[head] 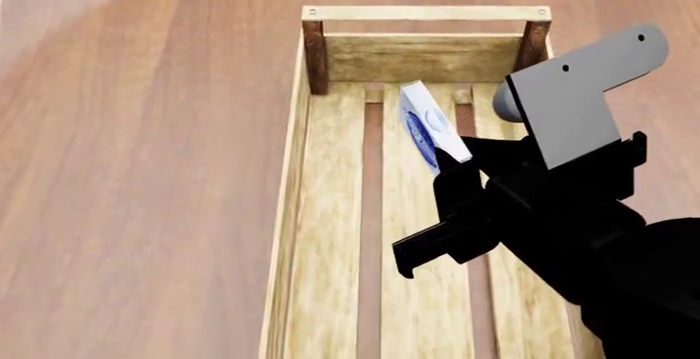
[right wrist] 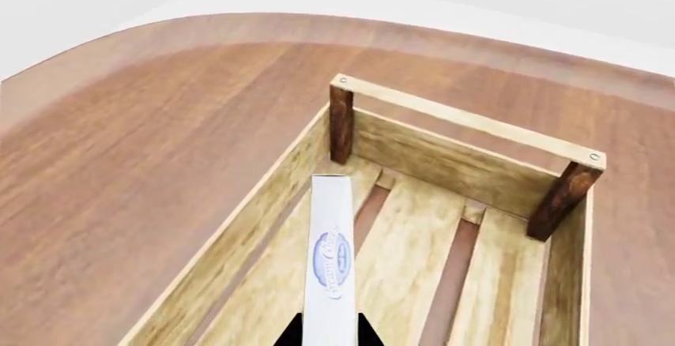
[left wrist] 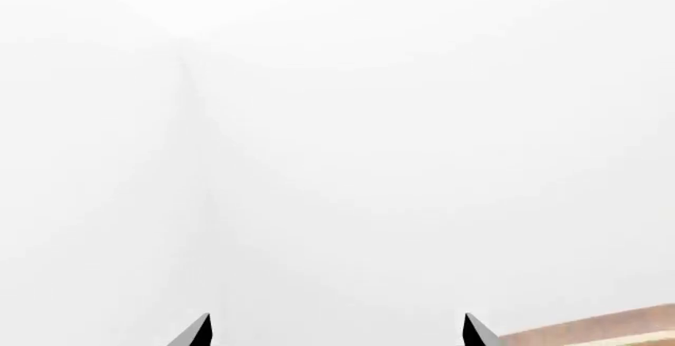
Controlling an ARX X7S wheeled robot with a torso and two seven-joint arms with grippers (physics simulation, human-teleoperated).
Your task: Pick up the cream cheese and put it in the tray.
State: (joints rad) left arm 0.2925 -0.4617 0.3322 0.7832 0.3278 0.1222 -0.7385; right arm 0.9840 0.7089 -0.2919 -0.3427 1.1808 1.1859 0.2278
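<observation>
The cream cheese, a flat white box with a blue oval logo, is held on edge in my right gripper, which is shut on it. It hangs over the inside of the tray, a light wooden slatted crate with dark corner posts, near its far end. In the right wrist view the box stands out between the two black fingertips above the tray's slats. My left gripper is open and empty, facing a white wall; it does not show in the head view.
The tray sits on a brown wooden table whose rounded edge shows at the far left. The tray's far end rail and posts stand just beyond the box. A strip of wood shows in the left wrist view.
</observation>
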